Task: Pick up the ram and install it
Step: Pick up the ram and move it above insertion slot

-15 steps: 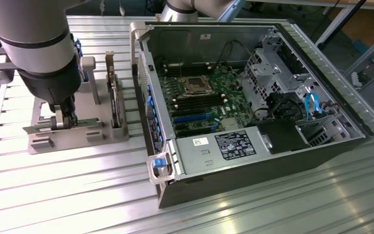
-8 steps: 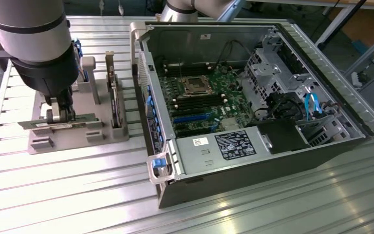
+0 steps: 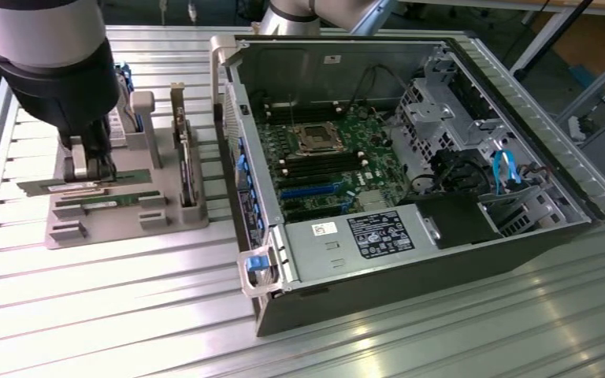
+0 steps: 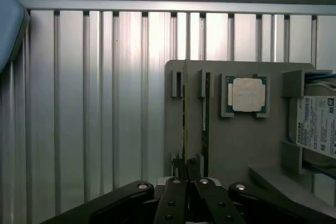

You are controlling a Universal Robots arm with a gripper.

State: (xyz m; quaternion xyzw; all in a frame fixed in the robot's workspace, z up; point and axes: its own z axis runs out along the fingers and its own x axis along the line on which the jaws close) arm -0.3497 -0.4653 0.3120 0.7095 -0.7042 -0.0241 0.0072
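**Step in hand: lifting the ram clear of its holder**

The tool [image 4: 187, 174] stands low over the grey parts holder [image 4: 236, 145], which rests on the slatted aluminium desk [image 4: 79, 103]. Its fingers are pressed nearly together and appear to pinch the ram near the middle of its length [image 4: 184, 124]. The ram is a thin board held on edge in the air above the holder's empty outermost slot, and it runs out to both sides of the fingertips in line with the slot.

A second memory stick [image 4: 206, 114] stands lower down in the next slot, parallel and apart. Beyond that lie the square processor [image 4: 247, 94] and the labelled hard drive [image 4: 317, 124]. In the exterior view, the open computer case [image 3: 408, 157] lies well apart from the holder, toward that view's right.

**Doing the step well, as a judgement:**
- Keep the finger pads flat on both faces of the board and centred on its thickness.
- Hold the wrist in line with the slot, so the board does not twist as it rises.
- Avoid contact with the neighbouring stick.
- Whether the grip is fully seated cannot be told.
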